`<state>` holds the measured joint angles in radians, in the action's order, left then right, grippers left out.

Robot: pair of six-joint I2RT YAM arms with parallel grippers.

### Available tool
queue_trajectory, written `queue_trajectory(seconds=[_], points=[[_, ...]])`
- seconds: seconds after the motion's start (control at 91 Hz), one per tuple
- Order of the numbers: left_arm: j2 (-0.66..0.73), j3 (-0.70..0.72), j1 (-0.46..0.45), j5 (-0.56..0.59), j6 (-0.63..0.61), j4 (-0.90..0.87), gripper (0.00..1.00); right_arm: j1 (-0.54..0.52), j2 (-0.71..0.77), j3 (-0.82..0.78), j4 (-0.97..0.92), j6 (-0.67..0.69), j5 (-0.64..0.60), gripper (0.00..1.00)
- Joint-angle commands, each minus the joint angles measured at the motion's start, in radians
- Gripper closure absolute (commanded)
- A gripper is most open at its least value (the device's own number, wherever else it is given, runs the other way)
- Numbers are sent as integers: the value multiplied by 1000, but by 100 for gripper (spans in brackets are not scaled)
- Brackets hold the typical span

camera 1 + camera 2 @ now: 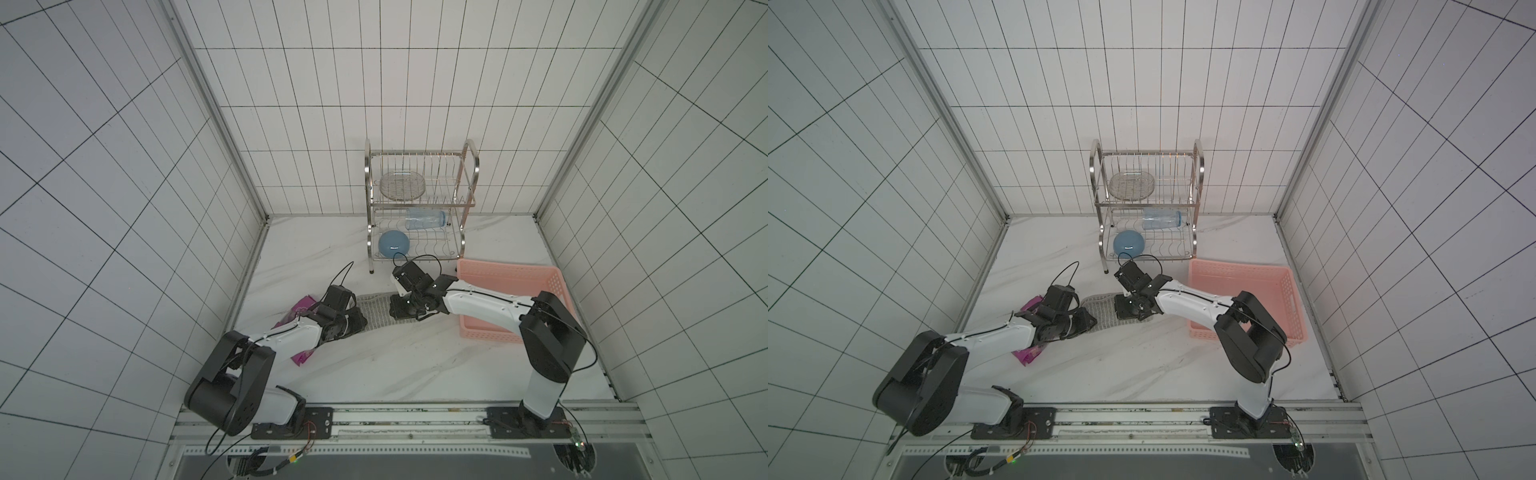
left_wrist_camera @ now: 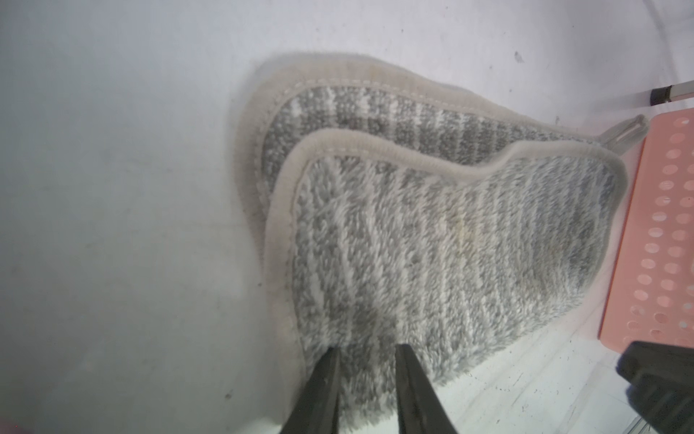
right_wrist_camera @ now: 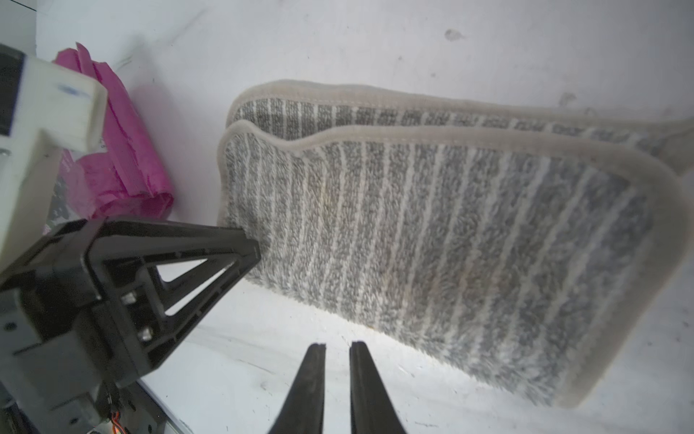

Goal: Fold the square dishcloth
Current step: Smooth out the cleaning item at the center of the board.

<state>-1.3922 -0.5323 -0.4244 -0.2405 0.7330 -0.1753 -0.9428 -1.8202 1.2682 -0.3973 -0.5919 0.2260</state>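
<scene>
At the far left you get only 2 scraps of the magenta snack bag [image 1: 304, 306], one on each side of the left arm [image 1: 282, 332], which covers its middle. The right wrist view shows it crumpled, near the cloth but not touching.

Next, the left gripper [image 2: 368, 352] sits low at the left end of the square dishcloth [image 1: 376, 311]. Its own wrist camera shows 2 dark fingers [image 2: 323, 390] a little apart, with grey pile between and around them and their bases cut off by the frame. You cannot tell whether they pinch the fabric or only rest on it.

The cloth lies on the white table [image 1: 415, 365] between the 2 grippers, doubled over once. The upper layer stops short, so a strip of the lower layer shows along its far side. In both top views its 2 ends are buried under the grippers, and the right wrist view crops its right end.

The right gripper [image 3: 338, 347] hangs over bare table just beside the near, folded edge, its fingers parted by a thin slit with nothing in it.

Behind stands the dish rack [image 1: 470, 166], holding what seems to be a clear plate [image 1: 402, 185], a bottle [image 1: 426, 219] on its side and a blue bowl [image 1: 394, 244].

Rightmost, the pink basket [image 1: 515, 274] has part of its left wall and floor hidden by the right arm [image 1: 478, 305].
</scene>
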Motion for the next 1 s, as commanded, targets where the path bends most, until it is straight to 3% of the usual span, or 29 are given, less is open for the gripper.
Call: queue_trajectory(seconds=[0.0, 0.989], points=[[5, 5, 4, 10, -15, -29, 72, -6, -59, 36, -5, -4, 42, 83], [-5, -9, 6, 28, -20, -49, 72, -3, -199, 30, 3, -48, 45, 84]])
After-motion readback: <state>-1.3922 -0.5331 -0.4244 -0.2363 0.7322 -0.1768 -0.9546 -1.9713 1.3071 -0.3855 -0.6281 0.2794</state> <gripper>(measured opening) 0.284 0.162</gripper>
